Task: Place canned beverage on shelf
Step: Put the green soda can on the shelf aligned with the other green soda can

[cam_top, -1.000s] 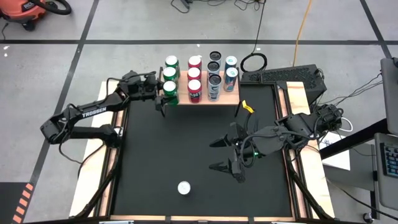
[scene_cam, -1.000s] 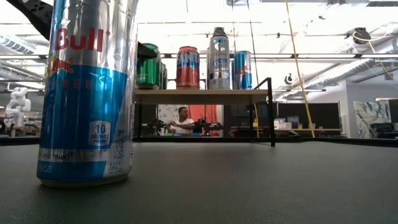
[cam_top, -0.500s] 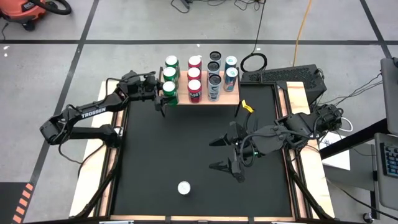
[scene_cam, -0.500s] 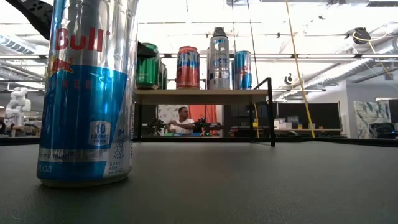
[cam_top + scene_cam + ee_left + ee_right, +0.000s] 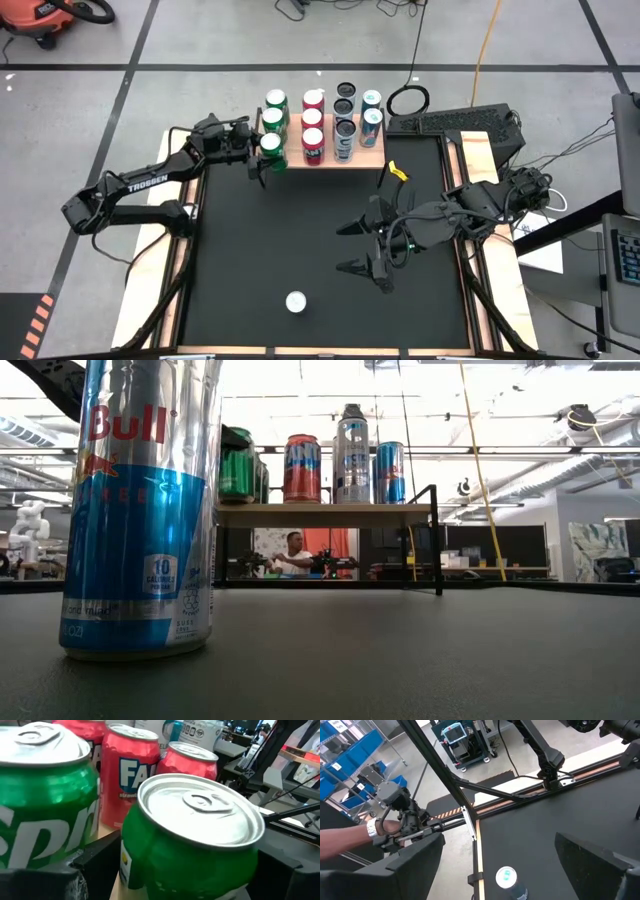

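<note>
Now the left gripper (image 5: 262,160) opens a little wider around the green can (image 5: 273,150), which stands on the shelf (image 5: 375,152) at its front left corner; it seems released. Meanwhile the right gripper (image 5: 364,247) waits open, and another can (image 5: 295,301) stands on the table (image 5: 250,260).

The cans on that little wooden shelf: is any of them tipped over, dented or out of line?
None looks tipped or dented. The cans stand upright in rows on the shelf. The odd one out is the tall blue-and-silver can, standing alone on the table's near edge, far from the shelf.
</note>
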You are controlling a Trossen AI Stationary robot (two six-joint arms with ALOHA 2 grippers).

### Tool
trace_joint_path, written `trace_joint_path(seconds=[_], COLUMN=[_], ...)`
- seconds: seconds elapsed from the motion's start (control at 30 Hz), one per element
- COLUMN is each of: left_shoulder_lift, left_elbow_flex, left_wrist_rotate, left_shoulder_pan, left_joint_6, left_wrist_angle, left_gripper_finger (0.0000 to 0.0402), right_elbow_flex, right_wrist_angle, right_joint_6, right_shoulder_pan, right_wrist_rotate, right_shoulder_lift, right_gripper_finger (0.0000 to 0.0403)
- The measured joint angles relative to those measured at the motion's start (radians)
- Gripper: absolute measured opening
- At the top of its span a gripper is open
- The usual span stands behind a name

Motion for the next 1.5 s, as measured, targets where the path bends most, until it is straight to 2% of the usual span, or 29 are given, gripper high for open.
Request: trace_joint_path(seconds=[0.4,1.1,1.3,1.5], left_shoulder_lift=[-0.007,-0.009,-0.037,-0.093], left_elbow_flex=[0.002,0.074,0.127,0.191], left_wrist_rotate=[-0.016,-0.045,-0.049,-0.094], left_shoulder_pan=[0.002,0.003,0.003,0.003], left_joint_6=[-0.002,-0.028,-0.027,-0.019], left_wrist_angle=[-0.025,-0.054,-0.122,-0.278], left_gripper_finger=[0.0348,0.0348,0.0348,0.0348], right_elbow_flex=[0.000,0.000,0.000,0.000], right_wrist_angle=[0.010,0.016,0.016,0.016], right_joint_6=[-0.025,-0.025,-0.025,-0.031], right_shoulder_pan=[-0.006,-0.005,-0.005,-0.005], right_wrist_rotate=[0.022,0.021,0.021,0.020], right_shoulder_lift=[0.000,0.000,0.000,0.000], right_gripper_finger=[0.0363,0.0363,0.0363,0.0363])
